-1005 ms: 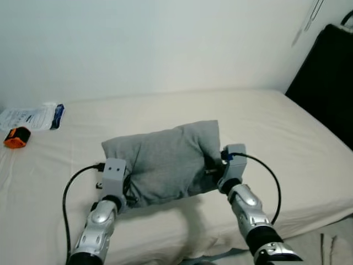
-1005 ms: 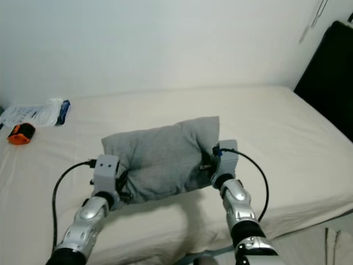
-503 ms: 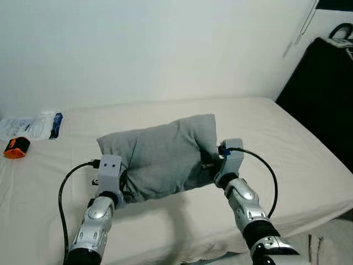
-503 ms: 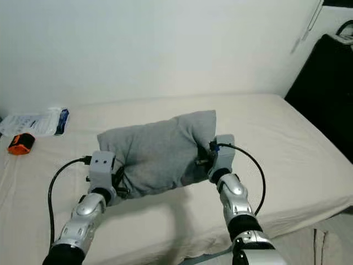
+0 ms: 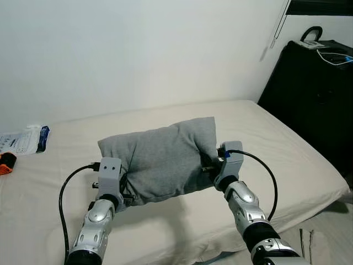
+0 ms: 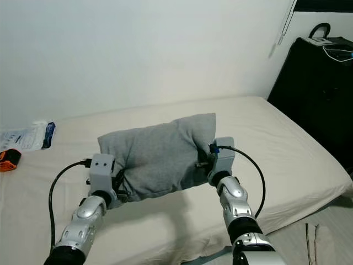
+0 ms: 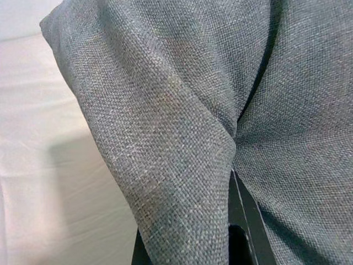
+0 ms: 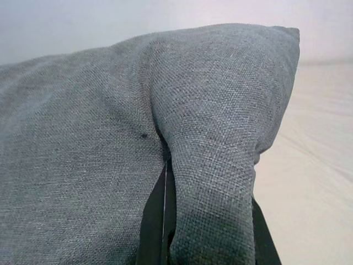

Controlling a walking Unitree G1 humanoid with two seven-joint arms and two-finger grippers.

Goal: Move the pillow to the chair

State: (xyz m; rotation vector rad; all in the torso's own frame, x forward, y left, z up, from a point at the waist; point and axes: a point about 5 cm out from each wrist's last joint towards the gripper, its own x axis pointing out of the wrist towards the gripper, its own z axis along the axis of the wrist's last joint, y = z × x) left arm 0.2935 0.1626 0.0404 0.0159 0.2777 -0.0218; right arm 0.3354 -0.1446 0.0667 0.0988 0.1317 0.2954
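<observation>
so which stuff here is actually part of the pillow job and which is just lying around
Part of the job:
- grey woven fabric pillow, held off the bed
- left gripper, pinching a fold at its left end
- right gripper, pinching a fold at its right end

Just lying about:
- cream-sheeted bed
- white and blue plastic packet
- small orange and black object
- tall black case

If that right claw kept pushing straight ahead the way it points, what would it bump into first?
Nothing new: the right claw is already shut on a fold of the grey woven fabric pillow, so it would only press deeper into it.
</observation>
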